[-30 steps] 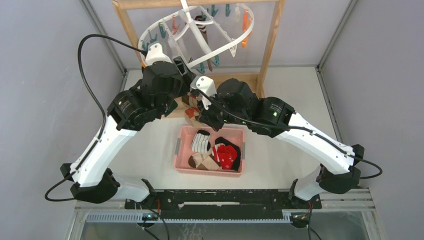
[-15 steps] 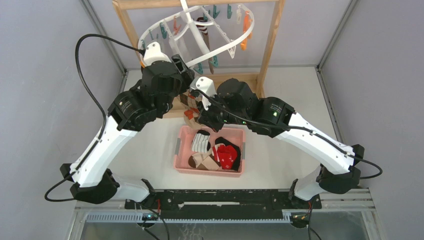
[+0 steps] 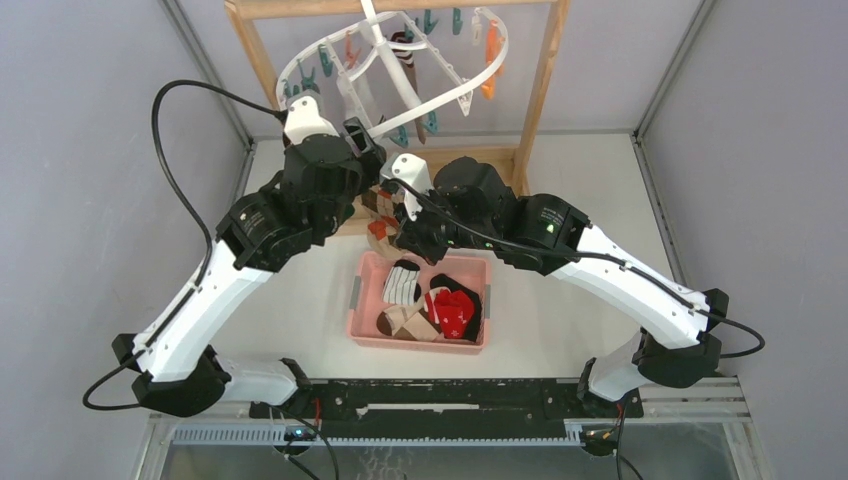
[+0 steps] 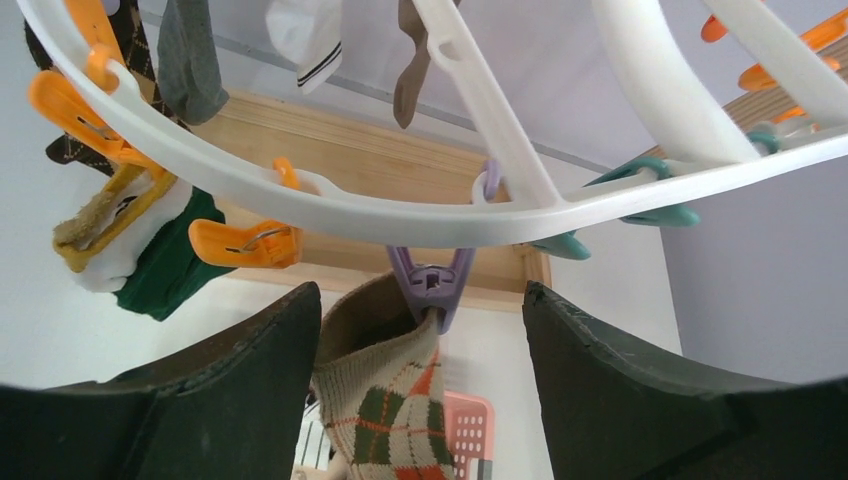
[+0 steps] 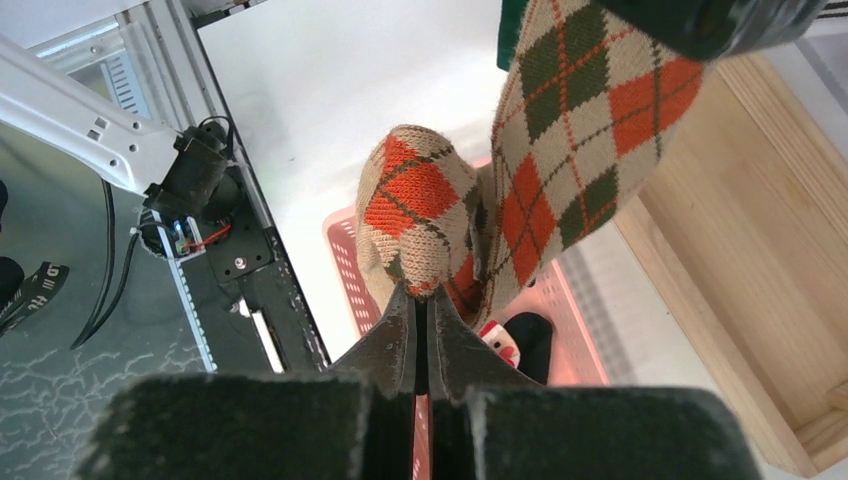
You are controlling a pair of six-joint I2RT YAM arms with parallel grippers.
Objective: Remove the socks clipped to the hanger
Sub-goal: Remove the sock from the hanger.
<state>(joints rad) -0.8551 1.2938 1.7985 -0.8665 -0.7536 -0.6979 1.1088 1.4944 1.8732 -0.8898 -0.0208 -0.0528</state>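
- The white plastic oval hanger (image 3: 470,92) hangs tilted inside a wooden frame (image 3: 541,90) at the far side of the white desk (image 3: 600,180).
- Under the hanger's left end, an orange plastic clip (image 4: 245,243) dangles from the rim. It is just beside a green-and-white sock (image 4: 160,262) with a yellow edge.
- Beyond that part of the rim hang a grey sock (image 4: 190,60), a white sock with black stripes (image 4: 305,35) and a brown sock (image 4: 408,60) with a striped upper part.
- The left gripper (image 4: 420,305) is raised just beneath the hanger's near rim. Its jaws are spread wide, with one finger on each side of a purple plastic clip (image 4: 432,285). It has hold of nothing.
- The purple clip bites the cuff of a beige knitted argyle sock with orange and green diamonds (image 4: 385,410), which hangs straight down from the hanger's rim.
- Right of the purple clip, a teal plastic clip (image 4: 650,190) sits along the same rim.
- The right gripper (image 5: 420,325), lower than the hanger and nearer the arm bases, is pinched fully closed on the lower end of the argyle sock.
- A pink plastic basket (image 3: 362,300) stands on the desk, below the hanger and nearer the arm bases. It holds loose socks, among them a red sock (image 3: 452,310) and a white striped sock (image 3: 402,282).
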